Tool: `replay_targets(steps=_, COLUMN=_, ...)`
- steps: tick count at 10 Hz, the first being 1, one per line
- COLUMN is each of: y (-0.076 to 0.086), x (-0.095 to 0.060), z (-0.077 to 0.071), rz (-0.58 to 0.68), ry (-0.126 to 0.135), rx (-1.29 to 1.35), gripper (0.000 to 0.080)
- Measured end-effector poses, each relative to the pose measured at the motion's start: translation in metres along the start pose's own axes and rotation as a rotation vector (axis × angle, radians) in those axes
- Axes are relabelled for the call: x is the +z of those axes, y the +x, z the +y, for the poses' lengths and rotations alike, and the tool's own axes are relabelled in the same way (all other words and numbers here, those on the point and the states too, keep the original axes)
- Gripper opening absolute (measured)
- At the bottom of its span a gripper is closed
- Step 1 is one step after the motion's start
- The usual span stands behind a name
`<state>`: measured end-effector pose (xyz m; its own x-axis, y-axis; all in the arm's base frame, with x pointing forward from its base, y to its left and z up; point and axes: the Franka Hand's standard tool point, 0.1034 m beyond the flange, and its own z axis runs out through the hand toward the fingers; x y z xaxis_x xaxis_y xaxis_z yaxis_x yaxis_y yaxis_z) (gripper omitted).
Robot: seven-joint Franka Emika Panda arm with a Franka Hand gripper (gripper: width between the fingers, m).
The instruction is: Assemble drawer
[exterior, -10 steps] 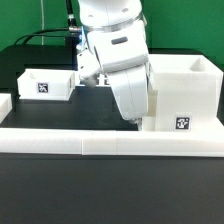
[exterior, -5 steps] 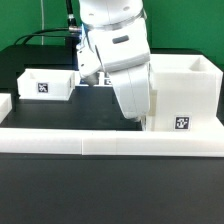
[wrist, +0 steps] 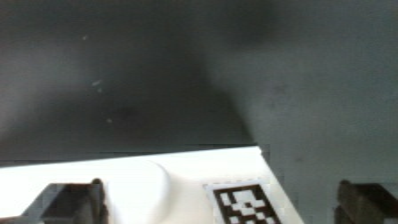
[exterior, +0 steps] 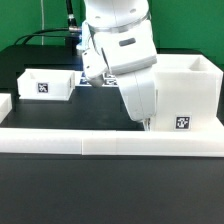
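The drawer's tall white housing (exterior: 185, 95) stands at the exterior view's right, with a square tag on its front. One open-top tray (exterior: 45, 83) with a tag sits at the left. The second tray is in the housing. My gripper (exterior: 143, 118) hangs low at the housing's left front corner, its fingers mostly hidden by the arm. In the wrist view my gripper (wrist: 217, 205) is open, its dark fingers (wrist: 71, 203) wide apart. The white tagged front of the second tray lies between them, and I see no contact.
A long low white border bar (exterior: 110, 140) runs along the front of the black table (exterior: 60, 115). Another white bar end (exterior: 4, 103) shows at the far left. Cables lie at the back left behind the arm.
The arm has shifted a little toward the exterior view's right, closer to the housing. The housing and tray have not moved.
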<state>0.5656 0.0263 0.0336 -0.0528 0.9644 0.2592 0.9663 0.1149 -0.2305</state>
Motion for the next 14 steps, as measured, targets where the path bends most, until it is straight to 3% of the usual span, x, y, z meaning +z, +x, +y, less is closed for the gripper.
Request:
replay_targets(steps=2, y=-0.015, x=-0.001, z=-0.005, rz=-0.004, ry=0.002, rx=-0.009, gripper=0.0649)
replay_targets(steps=4, y=-0.043, x=-0.02, z=-0.015, rz=-0.044, ry=-0.013, rx=-0.031, gripper=0.0649)
replay_targets(steps=5, y=-0.054, x=-0.035, z=-0.021, rz=-0.06, ry=-0.046, rx=-0.019, gripper=0.0649)
replay_targets(steps=7, y=-0.077, x=-0.056, z=-0.05, rz=-0.1, ry=-0.166, rx=0.025, gripper=0.0649)
replay_targets(steps=9, y=-0.088, x=-0.053, z=-0.091, rz=-0.114, ry=-0.251, rx=0.076, gripper=0.0649)
replay_targets(steps=10, y=-0.091, x=-0.041, z=-0.109, rz=-0.126, ry=-0.27, rx=0.084, gripper=0.0649)
replay_targets(steps=11, y=-0.096, x=-0.025, z=-0.126, rz=-0.12, ry=-0.257, rx=0.101, gripper=0.0649)
replay_targets(steps=12, y=-0.099, x=-0.016, z=-0.129, rz=-0.11, ry=-0.239, rx=0.119, gripper=0.0649)
replay_targets(steps=14, y=-0.1, x=-0.018, z=-0.126, rz=-0.109, ry=-0.246, rx=0.167, gripper=0.0649)
